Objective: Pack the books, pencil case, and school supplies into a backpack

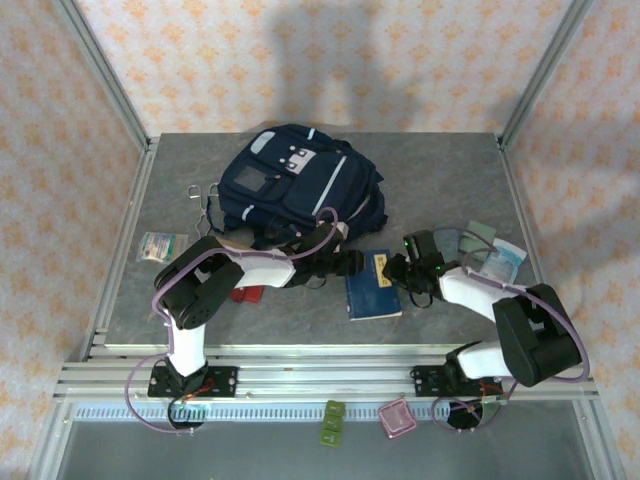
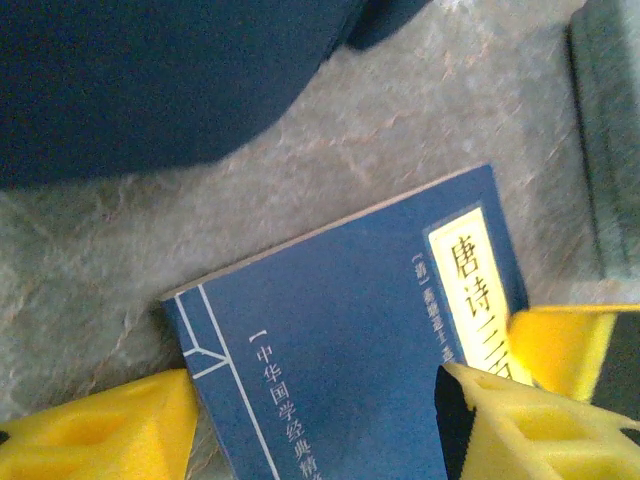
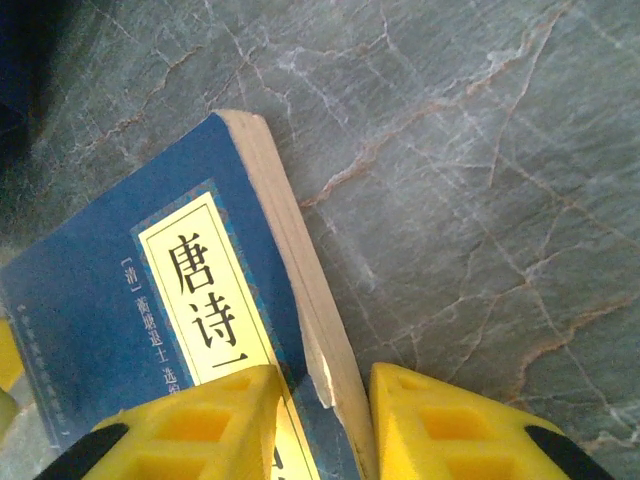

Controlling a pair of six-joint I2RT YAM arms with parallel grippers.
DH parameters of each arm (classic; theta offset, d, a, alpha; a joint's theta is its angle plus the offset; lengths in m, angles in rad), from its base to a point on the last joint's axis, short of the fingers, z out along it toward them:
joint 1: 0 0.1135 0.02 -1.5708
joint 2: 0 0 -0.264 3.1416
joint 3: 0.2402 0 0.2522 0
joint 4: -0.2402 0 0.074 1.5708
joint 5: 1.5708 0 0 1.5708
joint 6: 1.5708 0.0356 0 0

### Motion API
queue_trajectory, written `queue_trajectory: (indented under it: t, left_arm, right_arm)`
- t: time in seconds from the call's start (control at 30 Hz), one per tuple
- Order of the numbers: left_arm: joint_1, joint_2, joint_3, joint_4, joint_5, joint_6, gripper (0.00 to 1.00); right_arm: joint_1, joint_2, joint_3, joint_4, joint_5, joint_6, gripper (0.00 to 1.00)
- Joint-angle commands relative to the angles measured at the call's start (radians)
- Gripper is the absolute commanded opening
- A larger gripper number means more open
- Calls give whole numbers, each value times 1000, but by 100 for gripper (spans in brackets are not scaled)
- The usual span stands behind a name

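One dark blue book (image 1: 374,287) lies beside one backpack (image 1: 295,180), right pincer (image 3: 322,385) pinching it.

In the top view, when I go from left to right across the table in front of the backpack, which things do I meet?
small pale packet → flat red square → dark blue book → pale packets near the right edge

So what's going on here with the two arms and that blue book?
A backpack is being packed, and the dark blue book is the item being handled. It lies on the table just in front of the bag. The right end effector pinches the book's page edge, while the left end effector hangs open over its cover. The book is not inside the backpack yet.
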Motion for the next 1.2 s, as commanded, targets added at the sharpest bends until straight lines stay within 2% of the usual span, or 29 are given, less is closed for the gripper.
queue_trajectory:
  t: [0.0, 0.27, 0.57, 0.7, 0.87, 1.17]
  left_arm:
    - [-8, -40, -7, 105, -11, -6, 63]
    - [-8, -94, -52, -35, -57, -13, 62]
    - [-8, -110, -68, -130, -105, -11, 63]
    - [-9, -49, -25, -146, -8, -9, 63]
    - [-17, -29, -40, -26, 133, -1, 57]
    - [-21, -98, -83, 121, 233, 31, 50]
  right_arm:
    - [32, 15, -6, -137, -31, 3, 29]
    - [32, 49, -35, -106, -19, 44, 12]
    - [32, 63, -43, -97, -10, 54, 6]
    - [32, 68, -42, -86, -18, 59, 6]
    - [32, 70, -46, -73, -17, 63, 5]
    - [32, 74, -53, -64, -19, 69, 5]
